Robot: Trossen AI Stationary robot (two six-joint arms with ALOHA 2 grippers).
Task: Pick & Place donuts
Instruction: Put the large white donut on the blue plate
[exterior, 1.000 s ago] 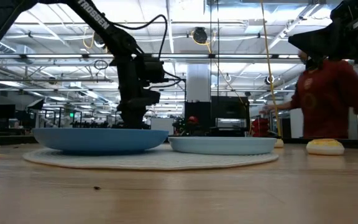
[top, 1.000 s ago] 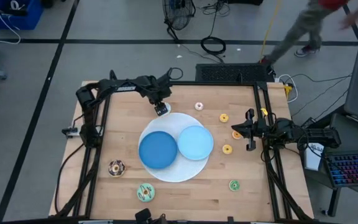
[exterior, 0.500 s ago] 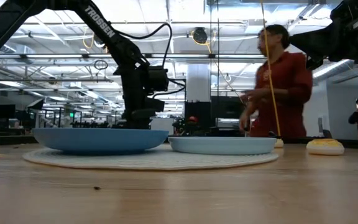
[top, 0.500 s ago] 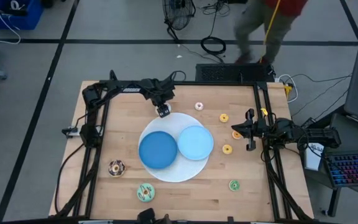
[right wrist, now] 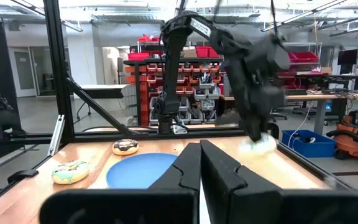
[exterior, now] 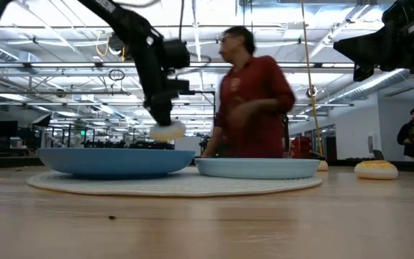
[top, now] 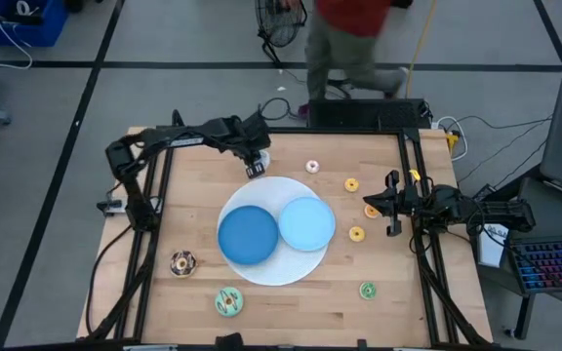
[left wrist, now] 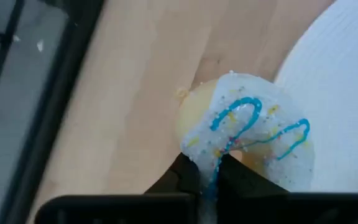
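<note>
My left gripper (top: 255,168) is shut on the white-iced donut (left wrist: 247,134), which hangs in the air by the far edge of the white round mat (top: 271,271). The chocolate donut (top: 182,262) and the green-iced donut (top: 228,301) lie flat at the near left. Several tiny donuts lie on the right, among them a pink one (top: 312,167), an orange one (top: 351,184) and a green one (top: 367,290). My right gripper (top: 393,205) waits shut above the table's right side. My left gripper pinches one side of the white-iced donut's ring (left wrist: 213,163) between its two fingertips (left wrist: 188,174). The fingers point down at it from above. The donut (exterior: 167,132) hangs below them, roughly level, lifted clear of the table and higher than the plates' rims.
A dark blue plate (top: 248,234) and a light blue plate (top: 307,223) sit side by side on the mat. Black frame rails run along the table's left (top: 144,224) and right (top: 427,253) sides. A person (exterior: 254,93) walks behind the far edge.
My left gripper has shut on the white-iced donut and risen, lifting it off the table. The person behind the table has walked toward the left.
</note>
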